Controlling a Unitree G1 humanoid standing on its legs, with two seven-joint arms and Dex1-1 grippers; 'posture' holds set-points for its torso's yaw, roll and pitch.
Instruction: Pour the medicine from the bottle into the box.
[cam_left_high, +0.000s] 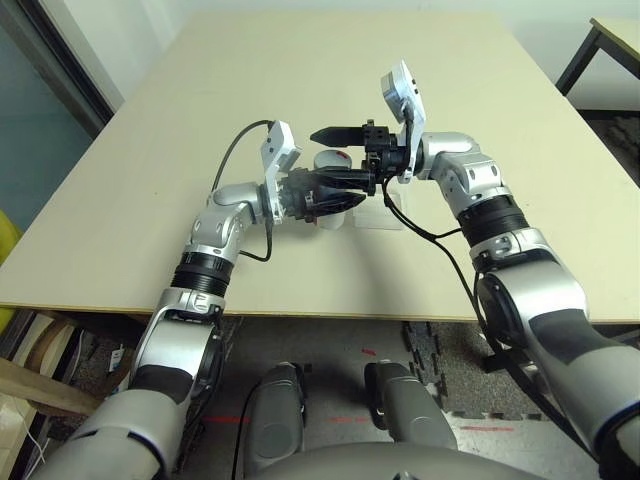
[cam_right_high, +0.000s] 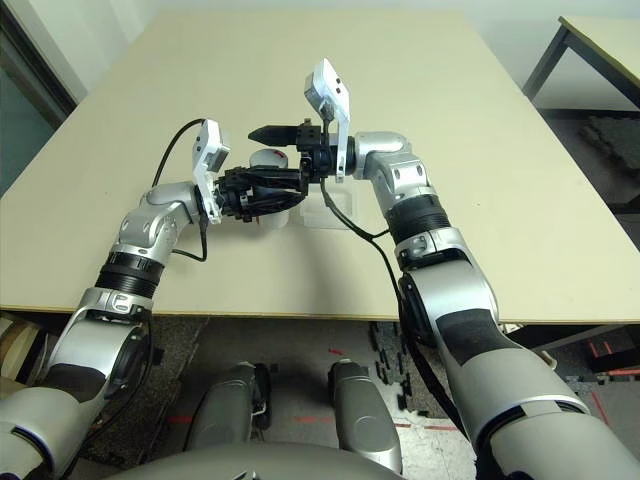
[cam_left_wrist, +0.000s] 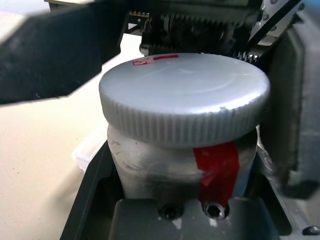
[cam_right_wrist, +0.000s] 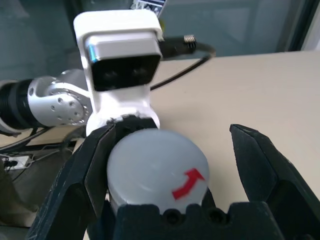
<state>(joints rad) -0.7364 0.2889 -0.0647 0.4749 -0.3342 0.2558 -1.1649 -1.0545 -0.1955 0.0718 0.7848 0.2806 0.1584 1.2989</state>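
Left eye view, step: uncapping, by my judgement. The left pincer pinches the bottle over the desk, cap still on; the right pincer is spread about the cap.
Left eye view, how to do it well: centre the right fingers on the ribbed rim of the cap, close squarely, then twist while the left grip stays firm. A skewed bite may slip off the rim or tip the bottle.
Left eye view, box: the box lies on the desk just beneath and beside the two pincers, near the desk's middle.
Right eye view, arm pose: both forearms reach in from either side, wrists bent inward, so the pincers point roughly level at each other and meet at the bottle.
Left wrist view, grip: the bottle sits between the left fingers, red tape on its side; the cap is fully seated.
Right wrist view, approach: the right fingers flank the cap, one side close against it, the other apart with a clear gap. A red arrow marks the cap top.
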